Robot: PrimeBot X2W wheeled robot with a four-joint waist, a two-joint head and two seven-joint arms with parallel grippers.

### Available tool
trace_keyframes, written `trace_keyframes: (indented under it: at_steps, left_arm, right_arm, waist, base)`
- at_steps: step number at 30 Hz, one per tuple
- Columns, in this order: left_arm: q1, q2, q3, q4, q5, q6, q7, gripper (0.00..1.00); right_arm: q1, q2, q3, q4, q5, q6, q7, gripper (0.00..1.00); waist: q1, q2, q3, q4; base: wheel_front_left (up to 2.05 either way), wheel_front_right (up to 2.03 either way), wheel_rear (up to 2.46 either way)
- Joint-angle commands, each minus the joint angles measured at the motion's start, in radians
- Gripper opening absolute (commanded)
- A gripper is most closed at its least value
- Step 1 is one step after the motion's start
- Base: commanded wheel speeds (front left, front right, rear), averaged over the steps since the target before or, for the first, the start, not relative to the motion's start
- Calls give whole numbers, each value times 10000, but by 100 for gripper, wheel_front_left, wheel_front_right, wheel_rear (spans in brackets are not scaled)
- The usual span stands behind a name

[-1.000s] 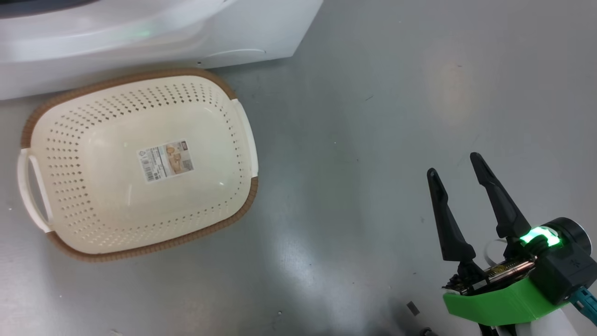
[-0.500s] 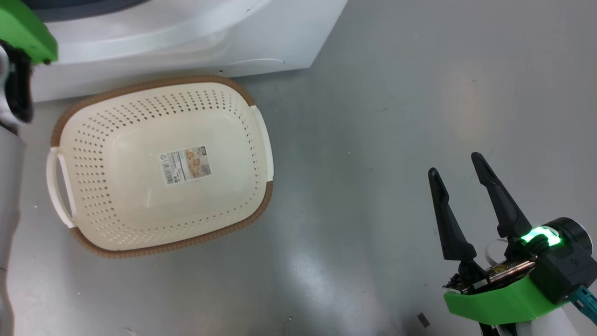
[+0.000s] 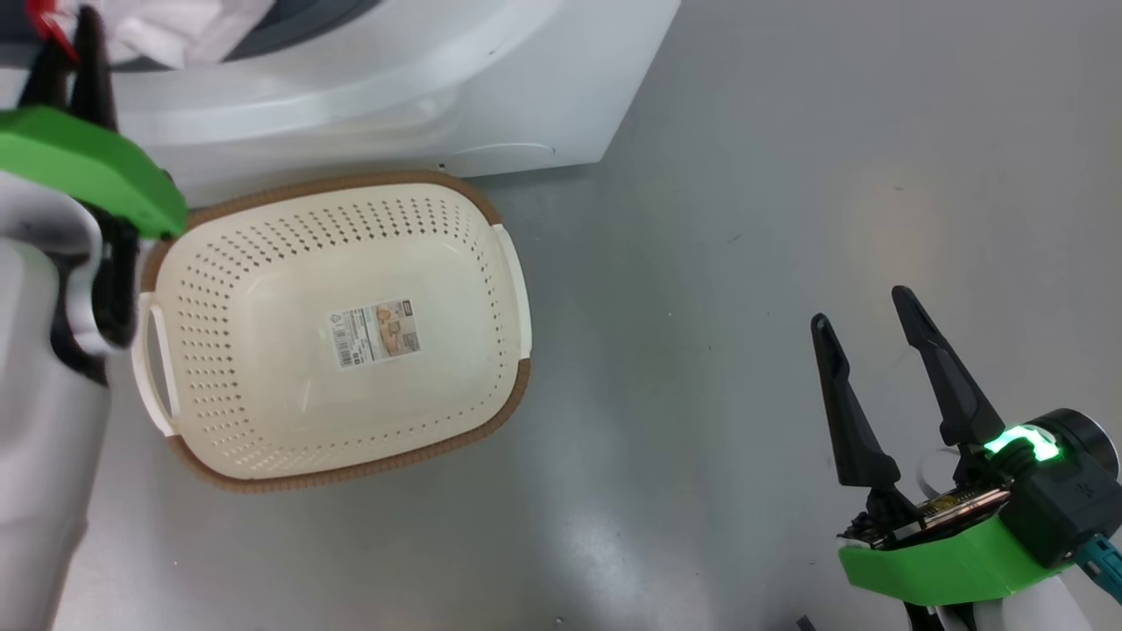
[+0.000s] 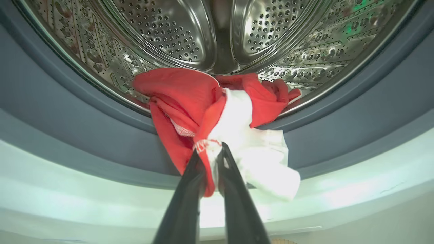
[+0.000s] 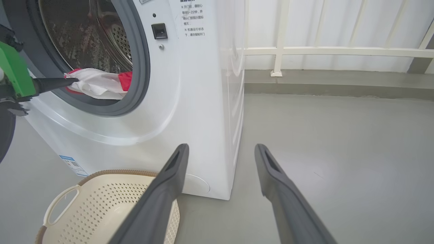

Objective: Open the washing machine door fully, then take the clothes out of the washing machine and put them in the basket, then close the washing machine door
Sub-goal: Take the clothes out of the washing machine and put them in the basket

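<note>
Within left end effector (image 4: 211,150) — clothes (image 4: 183,88) (apparently pinched).

Bright even light, glare on the washing machine (image 4: 67,203) and floor (image 3: 570,535).

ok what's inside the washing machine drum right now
Red and white clothes lie at the front of the drum, spilling over the grey ring, pinched by the left gripper. Whatever lies under or behind that bundle is covered.

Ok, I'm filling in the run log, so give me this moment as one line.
stage: unloading | left pincer: shut on clothes at washing machine mouth | right pincer: open, holding nothing | basket: empty
</note>
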Motion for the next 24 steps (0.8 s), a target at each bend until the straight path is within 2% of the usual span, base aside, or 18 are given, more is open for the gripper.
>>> trace_keyframes:
  at_steps: [1,15,24]
  left_arm:
    - [480,614,328,-848,-94,230,127,0]
    - [3088,823,420,-4324,-312,1275,605,0]
    - [4647,928,324,-6737,-46,2144,705,0]
  right_arm:
    - [15,-114,105,-180,-14,50,-63,100]
    - [186,-114,-44,-136,27,50,-63,100]
    - [471,-114,-129,-114,89,50,-4,100]
  waist:
    - [0,0,-178,104]
    - [0,0,-1122,355]
    - [0,0,-1894,442]
  base:
    - [0,0,0]
    - [0,0,0]
    - [0,0,0]
